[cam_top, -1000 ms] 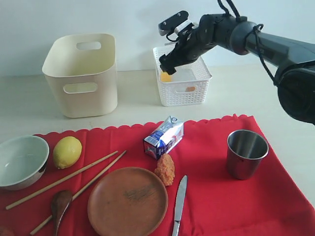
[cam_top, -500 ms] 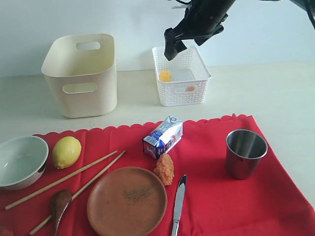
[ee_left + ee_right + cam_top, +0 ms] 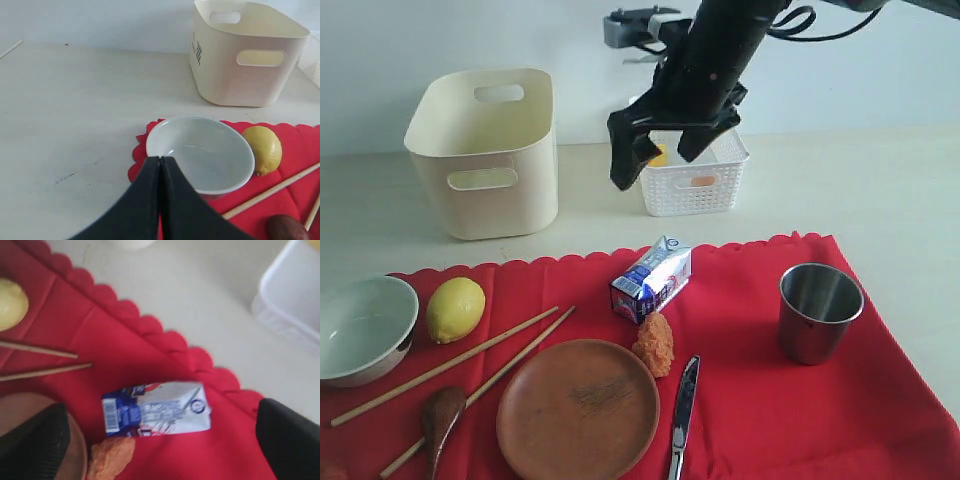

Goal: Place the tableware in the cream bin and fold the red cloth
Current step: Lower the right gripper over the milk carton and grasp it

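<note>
Exterior view: right gripper (image 3: pixel 656 165) spread wide, empty; tall cream plastic bin (image 3: pixel 485 150) off to its side. Only the left wrist view shows the left gripper (image 3: pixel 160 162): pressed together, round white bowl (image 3: pixel 200 152) on scalloped red cloth (image 3: pixel 295 200) just beyond its tips.

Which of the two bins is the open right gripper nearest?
The small white lattice basket: the right gripper hangs right by it, while the tall cream bin stands well aside.
</note>
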{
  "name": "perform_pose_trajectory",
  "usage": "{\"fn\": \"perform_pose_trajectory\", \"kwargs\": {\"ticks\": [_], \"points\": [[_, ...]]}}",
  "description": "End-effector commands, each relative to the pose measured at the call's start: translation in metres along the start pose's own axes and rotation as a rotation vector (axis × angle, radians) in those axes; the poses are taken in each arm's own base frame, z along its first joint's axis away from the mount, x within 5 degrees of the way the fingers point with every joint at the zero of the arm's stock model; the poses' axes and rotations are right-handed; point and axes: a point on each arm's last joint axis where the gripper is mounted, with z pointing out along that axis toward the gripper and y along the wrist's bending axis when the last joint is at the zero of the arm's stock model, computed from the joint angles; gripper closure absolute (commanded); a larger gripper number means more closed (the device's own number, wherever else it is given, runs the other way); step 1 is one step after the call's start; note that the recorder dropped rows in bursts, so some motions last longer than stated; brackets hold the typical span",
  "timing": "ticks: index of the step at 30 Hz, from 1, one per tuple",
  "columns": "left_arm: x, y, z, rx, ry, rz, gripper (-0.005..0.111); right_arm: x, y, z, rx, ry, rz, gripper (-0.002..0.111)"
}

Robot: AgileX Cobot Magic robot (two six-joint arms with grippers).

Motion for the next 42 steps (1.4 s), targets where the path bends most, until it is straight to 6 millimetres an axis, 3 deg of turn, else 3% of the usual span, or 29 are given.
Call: {"fn": "perform_pose_trajectory", "kwargs": {"ticks": [1,6,12,22,42], "points": [[-0.002,0.000,0.000,-0.001,-0.011,0.003,0.107,0.016,0.027,0.012,-0.004,0.058,0.023,0.013],[-0.002,0.000,0.000,-0.001,-0.011,0.003,0.107,0.027,0.045,0.033,0.122,0.118,0.095,0.013],[-0.002,0.000,0.000,-0.001,-0.011,0.003,0.107,0.024,0.057,0.048,0.216,0.063,0.283,0.013],[-0.002,0.000,0.000,-0.001,-0.011,0.003,0.107,0.026,0.047,0.085,0.255,0.048,0.615,0.015],[-0.002,0.000,0.000,-0.001,-0.011,0.003,0.107,0.032,0.035,0.109,0.341,0.047,0.784,0.015]]}}
